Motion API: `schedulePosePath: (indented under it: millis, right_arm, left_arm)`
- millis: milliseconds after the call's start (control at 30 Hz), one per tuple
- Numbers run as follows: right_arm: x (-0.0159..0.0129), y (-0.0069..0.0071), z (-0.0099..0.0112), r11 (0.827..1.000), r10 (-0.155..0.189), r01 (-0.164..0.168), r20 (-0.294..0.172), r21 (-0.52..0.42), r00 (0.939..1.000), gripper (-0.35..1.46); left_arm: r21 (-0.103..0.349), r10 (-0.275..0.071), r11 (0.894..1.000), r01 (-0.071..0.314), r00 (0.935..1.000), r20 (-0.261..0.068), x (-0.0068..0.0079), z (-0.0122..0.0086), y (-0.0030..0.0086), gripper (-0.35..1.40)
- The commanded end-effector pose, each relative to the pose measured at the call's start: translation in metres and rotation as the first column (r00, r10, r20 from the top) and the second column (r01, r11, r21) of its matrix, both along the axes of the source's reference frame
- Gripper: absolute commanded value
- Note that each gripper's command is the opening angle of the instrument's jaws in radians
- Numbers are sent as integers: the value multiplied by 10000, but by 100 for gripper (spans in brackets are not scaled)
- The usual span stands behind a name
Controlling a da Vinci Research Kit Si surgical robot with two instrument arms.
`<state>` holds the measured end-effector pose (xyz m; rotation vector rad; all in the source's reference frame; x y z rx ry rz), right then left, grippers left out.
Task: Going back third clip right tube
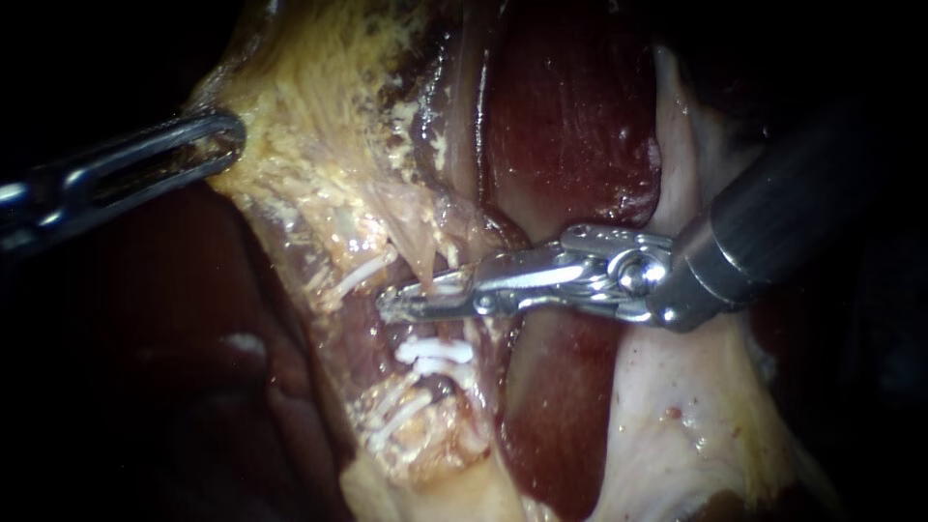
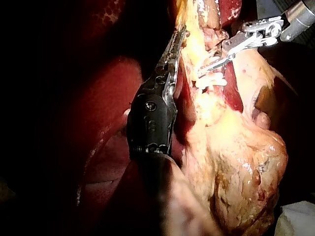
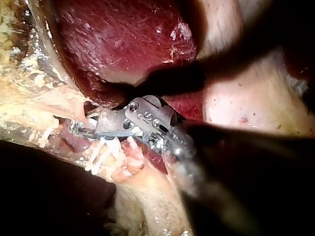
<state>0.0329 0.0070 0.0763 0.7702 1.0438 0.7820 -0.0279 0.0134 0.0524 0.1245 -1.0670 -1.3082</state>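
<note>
The left instrument (image 1: 230, 137) sits at 10 o'clock, well apart from the clips, its hand closed on yellow fatty tissue (image 1: 319, 126). At centre the right tube (image 1: 440, 327) runs 12 to 6, carrying white clips (image 1: 435, 350). The right instrument (image 1: 390, 309) crosses it, its hand slightly parted around tube and top clip (image 1: 447, 282). Judged from its shaft, the exit lies toward 3 o'clock, beside liver (image 1: 570, 126).

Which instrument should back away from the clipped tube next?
Right. The right instrument is at the white clips, with open space behind its shaft. The left instrument is off to the side at the yellow tissue.
</note>
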Motion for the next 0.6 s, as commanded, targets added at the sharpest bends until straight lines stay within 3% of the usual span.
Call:
schedulePosePath:
  millis: [33,133,167,233,300,433,600]
  right_arm:
    - [0,0,0,10000,21,-21,9,1,10000,-35]
    - [0,0,0,10000,44,-44,25,-11,10000,-35]
    - [0,0,0,10000,4,-4,33,-1,10000,-22]
    - [1,0,1,10000,-2,2,-42,23,10000,28]
    - [2,0,1,10000,34,-33,-126,38,9999,51]
    - [2,2,3,9996,287,-288,-450,-4,9986,58]
    - [1,5,7,9990,299,-313,-456,-310,9985,60]
  left_arm:
    - [-1,1,10000,-1,10000,1,0,0,0,-35]
    - [-1,-1,10000,1,10000,-1,-1,0,0,-35]
    - [-1,-1,10000,1,10000,-1,-1,0,0,-35]
    - [-2,-2,10000,2,10000,-2,-1,0,-1,-35]
    - [-3,-5,10000,5,10000,-5,-1,-1,-1,-35]
    - [-4,-11,10000,11,10000,-9,-1,-2,-2,-35]
    - [-7,-13,10000,13,10000,-11,-1,-1,-2,-35]
